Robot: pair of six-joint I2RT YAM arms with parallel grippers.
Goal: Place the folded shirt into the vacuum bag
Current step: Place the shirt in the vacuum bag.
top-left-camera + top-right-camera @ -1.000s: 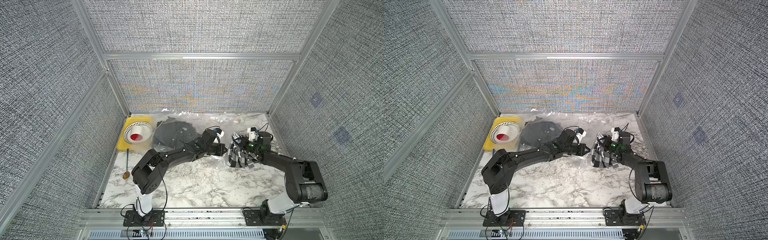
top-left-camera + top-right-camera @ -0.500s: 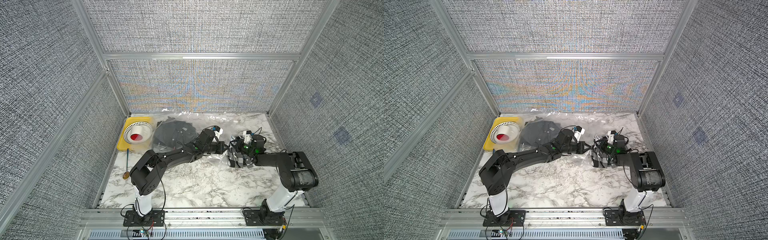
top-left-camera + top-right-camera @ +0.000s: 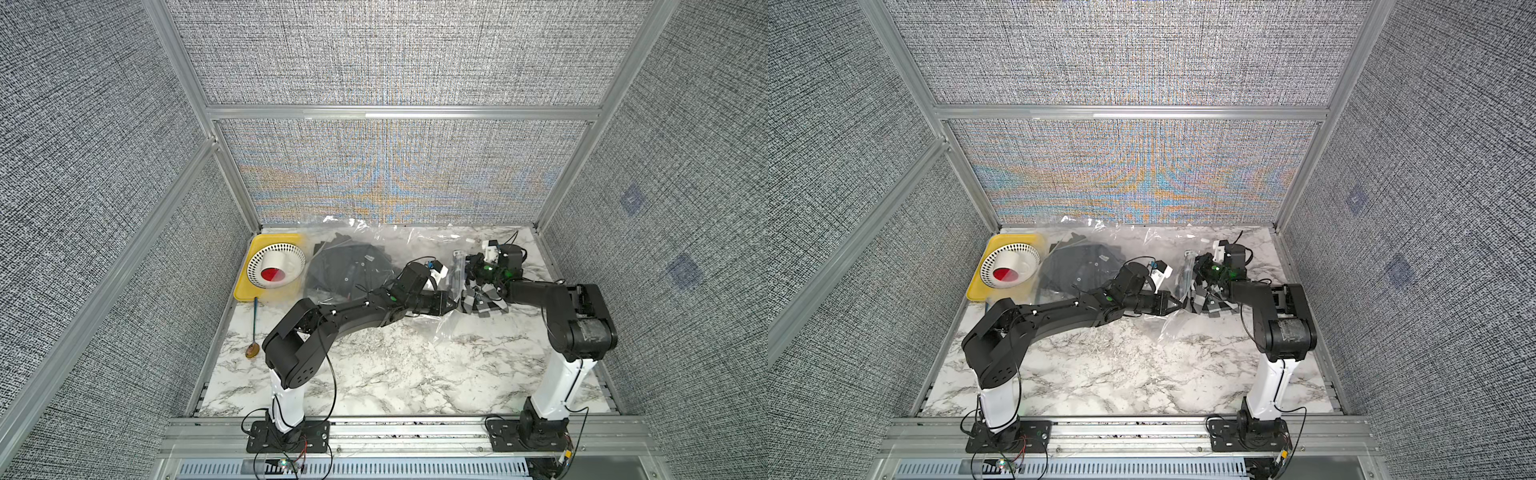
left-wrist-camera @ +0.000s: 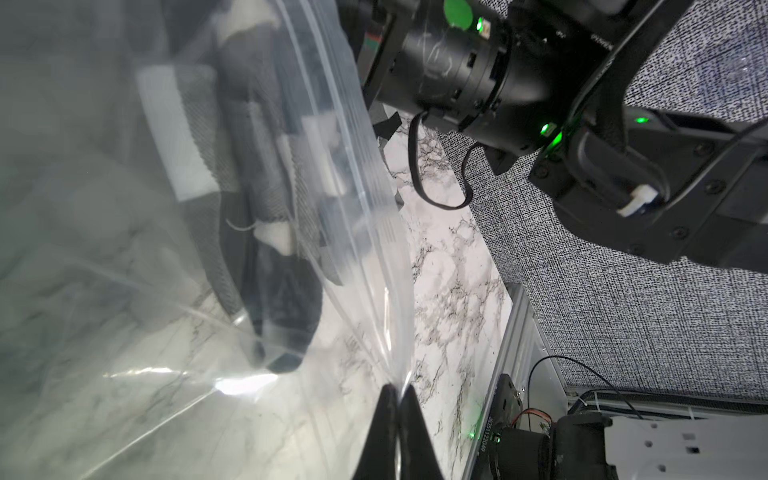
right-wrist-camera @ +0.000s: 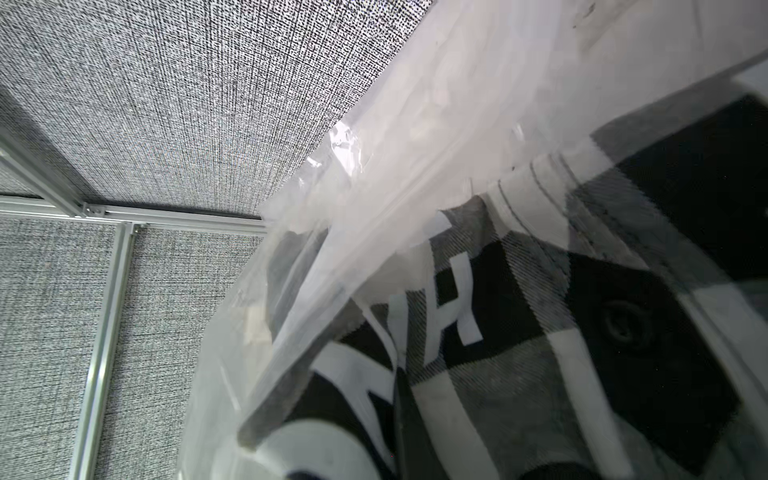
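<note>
Marble desk [image 3: 395, 365], grey woven walls [image 3: 374, 62], metal frame [image 3: 399, 113]
Clear bag [image 3: 415, 241] lies along desk's far edge, left claw [image 4: 397, 399] pinching its rim; checked shirt [image 3: 484, 301] near far right corner, partly under the plastic by right claw [image 3: 471, 272], grip can't tell; sticker [image 4: 482, 436] digits unreadable

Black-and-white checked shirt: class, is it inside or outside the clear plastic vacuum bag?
Partly inside. In the left wrist view the checked shirt shows through the clear vacuum bag; how far in, cannot tell.
</note>
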